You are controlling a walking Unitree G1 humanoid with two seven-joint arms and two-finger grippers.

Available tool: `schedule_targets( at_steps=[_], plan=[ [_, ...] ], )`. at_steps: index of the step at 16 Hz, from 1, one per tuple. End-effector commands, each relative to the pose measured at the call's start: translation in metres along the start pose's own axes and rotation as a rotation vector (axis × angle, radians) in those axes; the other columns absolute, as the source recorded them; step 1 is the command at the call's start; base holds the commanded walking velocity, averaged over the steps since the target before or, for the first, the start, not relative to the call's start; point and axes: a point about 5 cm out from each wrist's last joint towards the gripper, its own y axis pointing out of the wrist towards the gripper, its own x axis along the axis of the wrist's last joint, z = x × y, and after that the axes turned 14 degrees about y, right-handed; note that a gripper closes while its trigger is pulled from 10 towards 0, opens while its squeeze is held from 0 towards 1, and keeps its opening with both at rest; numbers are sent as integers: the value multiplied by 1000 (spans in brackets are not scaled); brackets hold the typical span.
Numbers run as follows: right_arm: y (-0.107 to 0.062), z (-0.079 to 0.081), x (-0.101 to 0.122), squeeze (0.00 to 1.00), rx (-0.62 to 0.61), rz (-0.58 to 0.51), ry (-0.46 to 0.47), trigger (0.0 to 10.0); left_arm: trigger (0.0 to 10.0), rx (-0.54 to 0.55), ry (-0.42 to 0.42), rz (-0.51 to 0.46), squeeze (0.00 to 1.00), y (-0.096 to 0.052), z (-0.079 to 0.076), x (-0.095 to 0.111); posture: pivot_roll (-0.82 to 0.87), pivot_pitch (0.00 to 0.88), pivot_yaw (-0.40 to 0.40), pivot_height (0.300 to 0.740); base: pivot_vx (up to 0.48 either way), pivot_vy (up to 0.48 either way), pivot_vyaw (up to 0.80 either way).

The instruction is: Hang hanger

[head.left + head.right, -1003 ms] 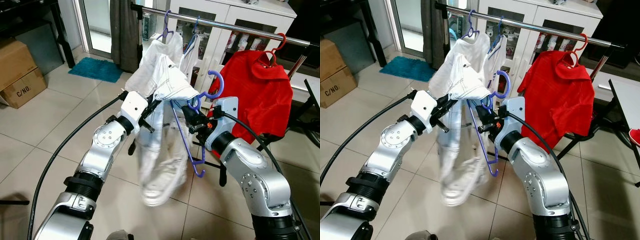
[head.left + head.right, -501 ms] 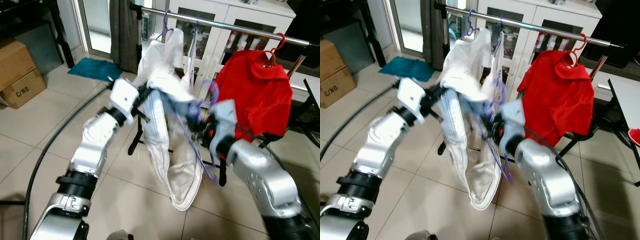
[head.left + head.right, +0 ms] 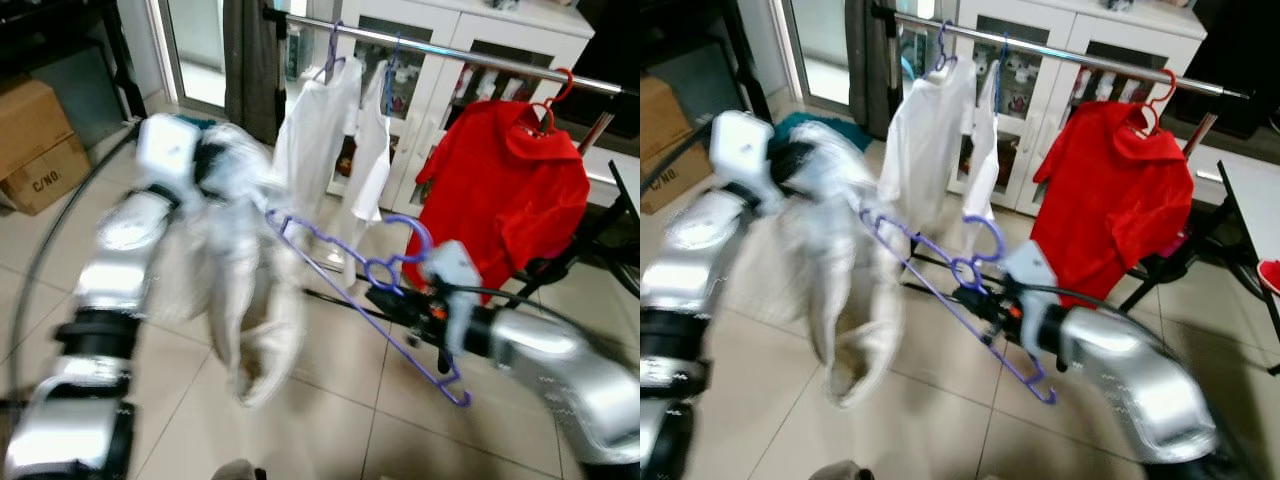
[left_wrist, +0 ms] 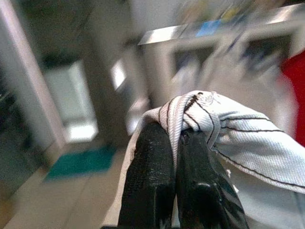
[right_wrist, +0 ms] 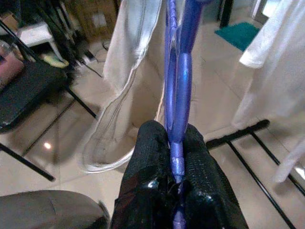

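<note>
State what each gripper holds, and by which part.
Left gripper pinches a bunched fold of the white garment. Right gripper clamps the purple hanger just below its neck loop.

Left silver arm reaches up and out, its left pincer [image 4: 174, 138] clamped tight on a fold of pale white cloth [image 4: 248, 138]. Right pincer [image 5: 177, 143] extends forward, fingers pinched on a slim purple plastic hanger [image 3: 385, 275].

White trousers [image 3: 235, 290] pulled leftward off the purple hanger [image 3: 375, 300] — now apart.
</note>
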Motion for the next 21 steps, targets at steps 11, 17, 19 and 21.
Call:
schedule_targets(
  at_steps=[11,17,19,21],
  plan=[
    [1,-17,-7,0,-645,-423,247,10000,10000,-35,-390,71,0,-64,-76,-2,-135,13,-50,740,0,0,-145],
    [9,-15,-9,0,-713,-431,217,10000,10000,67,-338,103,0,-85,-71,2,-91,51,-65,740,0,0,-800],
    [4,-19,-7,0,-769,-433,174,10000,10000,115,-294,66,0,-83,-67,7,-84,70,-63,740,0,0,-800],
    [-4,-25,5,0,-789,-482,96,10000,10000,173,-298,31,0,-85,-61,13,-80,80,-76,740,0,0,-800]
  ],
)
